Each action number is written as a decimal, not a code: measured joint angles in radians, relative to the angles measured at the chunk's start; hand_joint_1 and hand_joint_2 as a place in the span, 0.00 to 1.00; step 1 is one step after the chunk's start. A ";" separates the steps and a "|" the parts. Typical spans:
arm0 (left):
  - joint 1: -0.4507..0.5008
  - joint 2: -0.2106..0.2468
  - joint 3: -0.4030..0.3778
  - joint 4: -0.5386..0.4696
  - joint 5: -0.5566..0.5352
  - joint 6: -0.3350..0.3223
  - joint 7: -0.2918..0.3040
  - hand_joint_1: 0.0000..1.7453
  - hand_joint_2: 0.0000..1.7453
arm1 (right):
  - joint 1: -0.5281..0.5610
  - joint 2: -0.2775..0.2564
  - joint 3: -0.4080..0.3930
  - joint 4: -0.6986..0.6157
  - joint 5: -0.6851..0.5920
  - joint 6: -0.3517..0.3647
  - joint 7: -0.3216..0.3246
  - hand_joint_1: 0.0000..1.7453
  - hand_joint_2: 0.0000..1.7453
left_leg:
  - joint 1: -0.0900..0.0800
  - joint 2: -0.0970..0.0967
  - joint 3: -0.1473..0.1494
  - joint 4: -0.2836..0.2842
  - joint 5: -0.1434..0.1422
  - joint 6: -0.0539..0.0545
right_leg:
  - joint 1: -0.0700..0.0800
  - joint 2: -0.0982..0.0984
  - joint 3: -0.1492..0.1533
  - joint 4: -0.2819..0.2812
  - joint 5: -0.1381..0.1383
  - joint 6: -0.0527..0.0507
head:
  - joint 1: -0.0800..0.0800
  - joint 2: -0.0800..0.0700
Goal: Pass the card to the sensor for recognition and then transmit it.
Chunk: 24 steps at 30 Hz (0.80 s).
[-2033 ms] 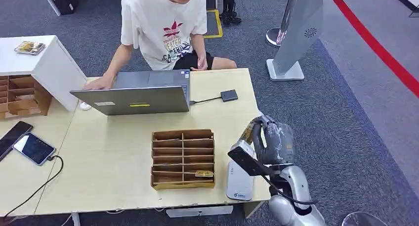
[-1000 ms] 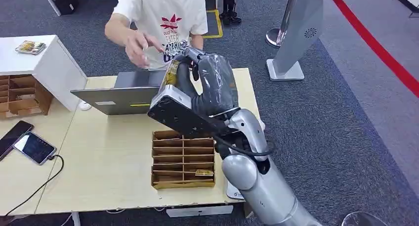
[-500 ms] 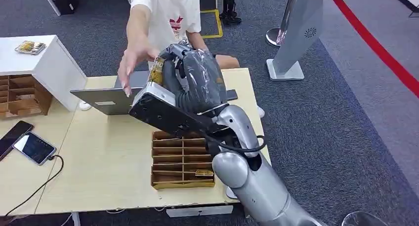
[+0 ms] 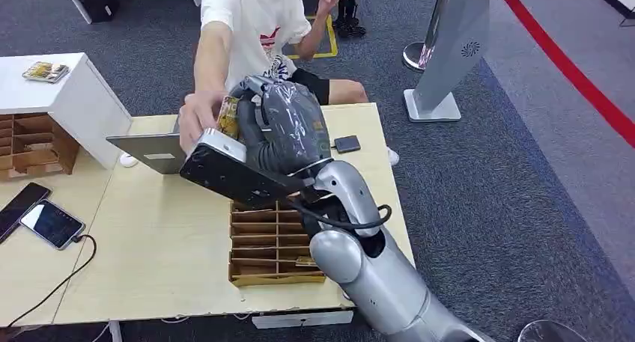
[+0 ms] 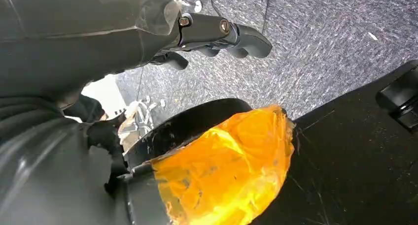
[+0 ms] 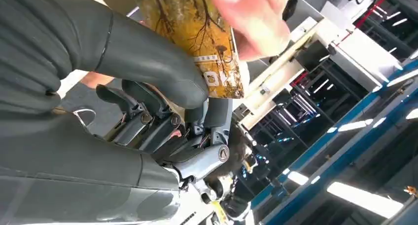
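My right hand [image 4: 281, 129] is raised over the table's far side, above the laptop's right end. It pinches a yellow-brown patterned card [image 4: 228, 116] between its thumb and fingers. In the right wrist view the card [image 6: 202, 43] sits under my grey thumb [image 6: 148, 57]. A person in a white T-shirt [image 4: 254, 20] sits behind the table. Their hand [image 4: 196, 114] touches the card's far end, and their fingers [image 6: 251, 18] are closed on it. My left hand [image 5: 217, 35] hangs over dark carpet with its fingers apart and nothing in them.
An open grey laptop [image 4: 150, 151] stands at the table's far side. A wooden compartment box [image 4: 273, 241] lies below my forearm. A small black box [image 4: 347, 144] on a cable sits at the far right. Two phones [image 4: 45, 221] lie at the left, near a white cabinet [image 4: 67, 87].
My right arm rose from the table's right front corner and carried the card up and left toward the person. The person's hand reached out and now grasps the card.
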 joint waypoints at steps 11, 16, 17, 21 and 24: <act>-0.002 0.000 0.000 0.000 -0.008 -0.002 0.002 0.00 0.00 | -0.002 0.013 0.010 0.015 0.001 0.008 0.000 0.00 1.00 | 0.000 0.000 0.000 0.000 0.000 0.000 | 0.000 0.000 0.000 0.000 0.000 0.000 | 0.000 0.000; -0.003 -0.004 0.000 0.000 -0.011 -0.002 0.002 0.00 0.00 | -0.002 0.020 0.016 0.017 -0.013 0.015 -0.005 0.00 0.00 | 0.000 0.000 0.000 0.000 0.000 0.000 | 0.000 0.000 0.000 0.000 0.000 0.000 | 0.000 0.000; -0.004 -0.005 0.000 0.000 -0.011 -0.002 0.002 0.00 0.00 | -0.002 0.020 0.018 0.017 -0.021 0.018 -0.010 0.00 0.00 | 0.000 0.000 0.000 0.000 0.000 0.000 | 0.000 0.000 0.000 0.000 0.000 0.000 | 0.000 0.000; -0.004 -0.005 0.000 0.000 -0.005 0.002 0.002 0.00 0.00 | 0.001 0.020 0.024 0.012 -0.091 0.027 -0.055 0.00 0.00 | 0.000 0.000 0.000 0.000 0.000 0.000 | 0.000 0.000 0.000 0.000 0.000 0.000 | 0.000 0.000; -0.003 -0.005 0.000 0.000 0.007 0.011 -0.001 0.00 0.00 | 0.022 0.020 0.026 -0.013 -0.188 0.039 -0.098 0.00 0.00 | 0.000 0.000 0.000 0.000 0.000 0.000 | 0.000 0.000 0.000 0.000 0.000 0.000 | 0.000 0.000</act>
